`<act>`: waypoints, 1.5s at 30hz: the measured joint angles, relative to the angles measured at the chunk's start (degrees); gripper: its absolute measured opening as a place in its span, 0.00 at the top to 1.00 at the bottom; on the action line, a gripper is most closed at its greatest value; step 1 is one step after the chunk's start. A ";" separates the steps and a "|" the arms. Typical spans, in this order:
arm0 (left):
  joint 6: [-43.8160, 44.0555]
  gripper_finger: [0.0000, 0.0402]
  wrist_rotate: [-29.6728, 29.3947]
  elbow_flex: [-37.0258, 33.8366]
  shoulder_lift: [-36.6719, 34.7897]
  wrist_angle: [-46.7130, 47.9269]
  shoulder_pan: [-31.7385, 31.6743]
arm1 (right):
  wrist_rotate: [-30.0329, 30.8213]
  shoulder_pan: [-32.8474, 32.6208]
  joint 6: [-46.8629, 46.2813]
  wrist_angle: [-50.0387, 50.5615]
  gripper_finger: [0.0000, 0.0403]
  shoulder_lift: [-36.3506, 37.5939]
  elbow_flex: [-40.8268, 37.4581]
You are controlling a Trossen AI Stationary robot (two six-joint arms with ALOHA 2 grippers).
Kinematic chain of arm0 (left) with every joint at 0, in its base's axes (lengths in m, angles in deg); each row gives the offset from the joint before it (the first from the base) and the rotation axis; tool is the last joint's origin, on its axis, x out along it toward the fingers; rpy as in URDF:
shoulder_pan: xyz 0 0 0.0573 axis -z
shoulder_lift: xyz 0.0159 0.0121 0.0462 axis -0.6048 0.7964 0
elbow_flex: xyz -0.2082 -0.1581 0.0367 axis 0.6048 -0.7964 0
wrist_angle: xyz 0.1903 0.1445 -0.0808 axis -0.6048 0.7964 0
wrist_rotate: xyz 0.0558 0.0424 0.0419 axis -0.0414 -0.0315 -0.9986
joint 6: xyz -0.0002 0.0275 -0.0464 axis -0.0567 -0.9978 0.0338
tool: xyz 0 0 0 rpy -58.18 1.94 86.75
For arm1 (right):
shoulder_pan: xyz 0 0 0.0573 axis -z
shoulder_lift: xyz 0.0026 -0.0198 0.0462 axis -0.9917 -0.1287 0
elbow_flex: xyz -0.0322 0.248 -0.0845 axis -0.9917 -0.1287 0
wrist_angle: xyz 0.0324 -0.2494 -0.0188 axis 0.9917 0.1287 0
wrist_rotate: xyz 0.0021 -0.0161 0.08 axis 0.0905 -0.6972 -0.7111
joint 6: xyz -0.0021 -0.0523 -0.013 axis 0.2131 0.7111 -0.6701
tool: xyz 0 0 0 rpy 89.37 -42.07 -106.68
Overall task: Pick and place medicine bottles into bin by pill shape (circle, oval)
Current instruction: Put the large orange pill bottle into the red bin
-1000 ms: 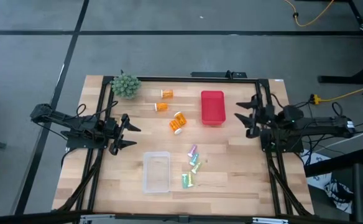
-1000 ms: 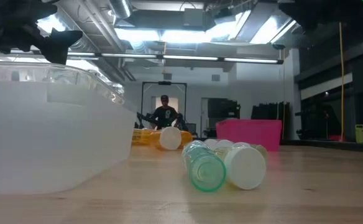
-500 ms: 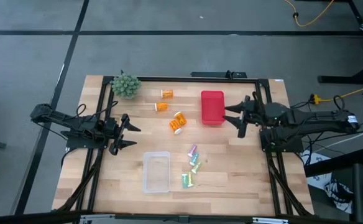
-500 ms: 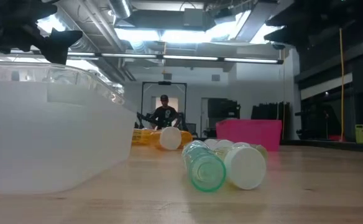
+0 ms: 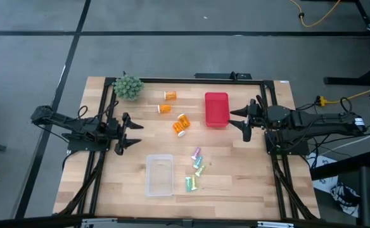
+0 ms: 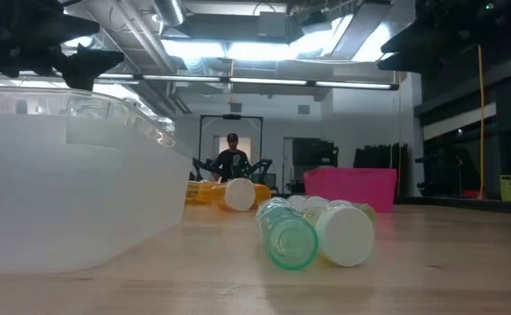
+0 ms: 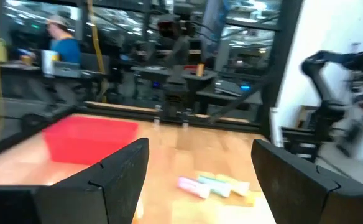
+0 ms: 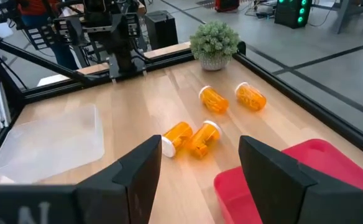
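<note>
High view shows you no sorting done. Left gripper (image 5: 129, 133) hangs at the left edge, fingers spread, holding nothing. Clear bin (image 5: 159, 175) and red bin (image 5: 216, 109) both look bare. 4 orange bottles (image 5: 181, 124) lie mid-table toward the far side; 5 pastel bottles (image 5: 196, 168) lie clustered just right of the clear bin. Right gripper (image 5: 243, 119) hovers right of the red bin, fingers spread. You have every bottle left. No label or writing is legible.
</note>
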 joint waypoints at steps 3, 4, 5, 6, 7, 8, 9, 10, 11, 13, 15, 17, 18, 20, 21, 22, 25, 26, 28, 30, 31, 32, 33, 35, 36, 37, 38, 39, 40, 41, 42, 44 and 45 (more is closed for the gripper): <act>-0.63 0.31 -0.94 0.00 0.02 -0.16 0.02 | 0.00 0.00 0.44 0.29 0.46 0.00 0.00; -0.87 0.31 -0.99 0.00 0.02 -0.85 0.02 | 0.03 0.00 0.45 0.27 0.46 0.00 0.00; -1.53 0.31 -1.03 0.00 0.02 -2.12 0.02 | 0.28 0.02 0.47 0.24 0.46 0.00 0.00; -3.15 0.31 -1.05 0.00 0.00 -3.64 0.02 | 1.52 0.02 0.49 0.04 0.46 0.00 0.00; -5.58 0.31 -1.07 0.00 0.02 -5.41 0.02 | 3.73 0.14 0.55 -0.53 0.46 -0.08 -0.02; -8.41 0.31 -1.05 0.00 0.01 -7.39 0.02 | 6.71 0.34 0.58 -1.66 0.46 -0.22 -0.02; -11.57 0.31 -0.96 0.00 0.00 -9.28 0.02 | 9.58 0.68 0.62 -2.78 0.46 -0.28 -0.02; -14.78 0.31 -0.90 0.00 0.00 -10.87 0.02 | 11.90 1.15 0.93 -3.73 0.46 -0.28 -0.02; -17.86 0.31 -0.89 0.00 0.00 -12.57 0.02 | 13.19 1.73 1.88 -5.24 0.46 -0.28 -0.02; -22.04 0.31 -1.21 0.00 0.00 -15.42 0.02 | 13.17 3.12 4.77 -8.65 0.46 -0.26 -0.02; -23.57 0.31 -2.44 0.00 0.02 -17.24 0.02 | 11.47 4.45 8.05 -12.12 0.46 -0.42 -0.02; -23.56 0.31 -4.97 0.00 0.00 -18.86 0.02 | 9.59 5.73 10.28 -14.87 0.46 -0.69 0.04; -23.58 0.31 -6.60 0.00 0.00 -19.30 0.01 | 9.33 6.32 10.78 -14.98 0.46 -0.82 0.35; -23.62 0.31 -11.02 0.00 0.02 -20.18 -0.60 | 9.06 7.57 11.02 -15.00 0.46 -1.49 1.81; -23.48 0.31 -13.89 0.00 0.02 -20.96 -1.32 | 9.07 8.14 11.10 -14.90 0.46 -1.82 2.60; -22.78 0.31 -16.30 0.00 0.02 -21.82 -2.29 | 9.06 8.72 11.12 -14.53 0.46 -2.18 3.46; -18.28 0.31 -20.34 0.42 0.64 -21.37 -6.34 | 9.05 9.68 11.67 -12.91 0.46 -2.96 4.93; -16.58 0.31 -20.30 0.57 1.41 -20.84 -7.77 | 9.03 9.82 12.22 -12.49 0.46 -3.13 5.14; -14.07 0.31 -19.86 0.57 3.25 -19.96 -10.60 | 8.96 9.86 11.92 -11.48 0.46 -3.17 5.25; -11.81 0.31 -19.66 0.60 5.83 -19.24 -13.35 | 8.66 9.86 9.34 -10.11 0.46 -3.29 5.25; -10.06 0.31 -19.05 1.05 7.43 -17.70 -14.55 | 7.81 9.86 8.18 -9.50 0.46 -3.44 5.25; -8.01 0.31 -18.19 1.79 8.91 -15.59 -15.62 | 7.00 9.86 7.27 -9.02 0.46 -3.59 5.25; -5.53 0.31 -17.23 2.91 10.17 -13.45 -16.52 | 5.98 9.86 6.14 -8.69 0.46 -3.80 5.25; -0.05 0.31 -15.27 6.05 12.45 -9.36 -17.94 | 4.17 9.86 2.66 -8.45 0.46 -4.67 5.29; 2.34 0.31 -14.50 7.99 13.57 -6.94 -18.41 | 2.84 9.86 0.49 -8.37 0.46 -5.27 5.29; 3.96 0.31 -13.14 10.02 14.70 -3.78 -18.70 | 1.54 9.86 -1.49 -8.47 0.46 -6.08 5.29; 4.85 0.31 -11.54 11.95 15.63 -0.33 -18.75 | 0.17 9.84 -3.17 -8.58 0.46 -6.99 5.29; 5.11 0.31 -9.85 13.98 16.59 2.86 -18.75 | -1.08 9.84 -4.45 -8.95 0.46 -7.94 5.29; 5.08 0.31 -8.16 16.12 17.66 5.36 -18.69 | -2.27 9.84 -5.39 -9.49 0.46 -8.98 5.29; 4.93 0.31 -6.85 17.98 18.71 7.19 -18.68 | -3.24 9.83 -5.87 -10.08 0.46 -10.06 5.29; 4.38 0.31 -6.15 19.66 19.80 8.88 -18.68 | -4.15 9.81 -5.98 -10.89 0.46 -11.22 5.29; 3.18 0.31 -5.91 22.89 21.97 13.09 -18.69 | -5.39 9.81 -6.04 -13.42 0.46 -13.43 5.29; 2.80 0.31 -5.89 24.47 23.07 15.59 -18.69 | -5.65 9.79 -6.04 -15.25 0.46 -14.42 5.29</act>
